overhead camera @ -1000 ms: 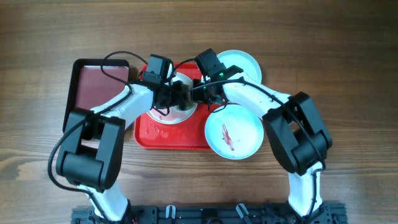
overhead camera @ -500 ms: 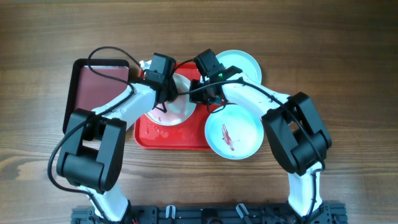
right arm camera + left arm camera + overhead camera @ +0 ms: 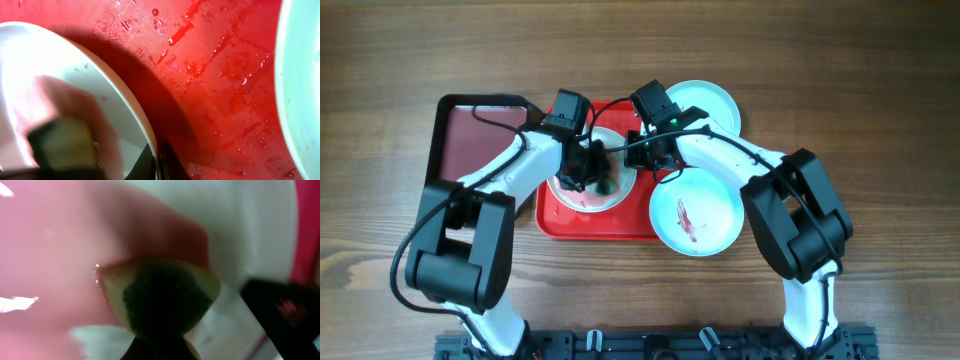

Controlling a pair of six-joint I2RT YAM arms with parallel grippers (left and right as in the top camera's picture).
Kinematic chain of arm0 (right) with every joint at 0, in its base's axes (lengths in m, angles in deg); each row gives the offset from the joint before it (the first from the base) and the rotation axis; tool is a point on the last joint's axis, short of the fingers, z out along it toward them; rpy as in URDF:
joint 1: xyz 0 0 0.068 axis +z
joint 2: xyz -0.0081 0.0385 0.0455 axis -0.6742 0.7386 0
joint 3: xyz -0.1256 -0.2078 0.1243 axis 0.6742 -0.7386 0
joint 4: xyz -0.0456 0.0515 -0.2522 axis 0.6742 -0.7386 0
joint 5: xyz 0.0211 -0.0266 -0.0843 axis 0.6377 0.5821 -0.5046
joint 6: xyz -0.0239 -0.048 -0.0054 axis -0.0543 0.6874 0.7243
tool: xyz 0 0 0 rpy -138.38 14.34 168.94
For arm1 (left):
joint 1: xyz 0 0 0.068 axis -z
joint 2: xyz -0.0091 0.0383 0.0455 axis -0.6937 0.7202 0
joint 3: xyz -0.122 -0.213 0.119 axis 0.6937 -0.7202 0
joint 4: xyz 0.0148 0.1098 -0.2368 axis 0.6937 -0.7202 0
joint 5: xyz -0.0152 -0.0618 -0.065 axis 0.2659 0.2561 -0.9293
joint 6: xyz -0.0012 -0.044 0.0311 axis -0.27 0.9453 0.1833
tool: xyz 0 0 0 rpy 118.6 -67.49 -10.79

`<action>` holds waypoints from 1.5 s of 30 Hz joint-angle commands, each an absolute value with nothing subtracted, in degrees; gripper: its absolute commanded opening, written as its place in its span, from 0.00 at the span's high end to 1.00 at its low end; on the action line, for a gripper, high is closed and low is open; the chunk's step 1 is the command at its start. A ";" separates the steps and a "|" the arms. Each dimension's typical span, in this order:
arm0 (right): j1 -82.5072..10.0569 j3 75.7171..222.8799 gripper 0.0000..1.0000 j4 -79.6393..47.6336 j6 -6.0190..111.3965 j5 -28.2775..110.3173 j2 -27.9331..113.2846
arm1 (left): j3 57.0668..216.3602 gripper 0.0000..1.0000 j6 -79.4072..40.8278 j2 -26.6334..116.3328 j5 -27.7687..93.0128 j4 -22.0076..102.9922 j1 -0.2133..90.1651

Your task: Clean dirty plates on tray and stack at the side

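White plate (image 3: 620,188), half hidden by arms (image 3: 510,170): left pincer (image 3: 588,175) clamps sponge (image 3: 165,300), right pincer (image 3: 642,158) seemingly grips rim.

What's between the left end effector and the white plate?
A sponge, yellow with a dark green face, sits between the left end effector and the white plate. The left wrist view shows it.

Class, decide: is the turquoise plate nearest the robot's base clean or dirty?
Dirty: the turquoise plate carries a reddish smear near its middle, seen from overhead.
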State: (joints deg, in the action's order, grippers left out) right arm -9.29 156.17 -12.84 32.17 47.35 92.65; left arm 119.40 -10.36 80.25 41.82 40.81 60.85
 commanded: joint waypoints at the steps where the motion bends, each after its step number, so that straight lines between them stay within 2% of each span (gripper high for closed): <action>1: -10.01 155.41 0.96 -12.82 30.85 46.25 92.43 | 117.22 0.96 -16.15 82.72 28.80 43.26 62.04; 4: -10.01 155.41 0.96 -12.89 32.03 47.00 92.43 | 117.22 0.96 -16.09 82.72 31.35 49.79 62.04; 8: -10.01 155.41 0.96 -12.84 32.03 46.98 92.43 | 117.22 0.96 -11.37 82.72 45.36 54.64 62.01; 10: -10.01 155.41 0.96 -12.84 31.92 46.98 92.43 | 117.22 0.96 -8.13 82.72 55.97 54.80 62.01; 13: -10.01 155.41 0.96 -12.78 31.95 46.95 92.43 | 117.85 0.96 -4.92 82.52 65.04 53.14 62.04; 16: -10.01 155.41 0.96 -12.84 31.95 46.98 92.43 | 121.20 0.96 -3.35 82.26 67.24 46.73 62.04; 24: -10.01 155.41 0.96 -12.82 32.06 46.98 92.43 | 135.75 0.96 -3.41 82.17 69.14 21.73 61.84; 30: -10.01 155.41 0.95 -12.15 33.65 46.78 92.41 | 149.57 0.96 -7.37 81.97 67.35 4.79 57.66; 38: -10.01 155.47 0.96 -12.49 37.48 47.28 88.72 | 152.95 0.96 -14.36 79.70 62.11 2.95 50.12; 45: -7.63 155.47 0.96 -17.24 41.76 29.73 78.16 | 152.84 0.96 -16.37 79.72 60.84 3.08 43.65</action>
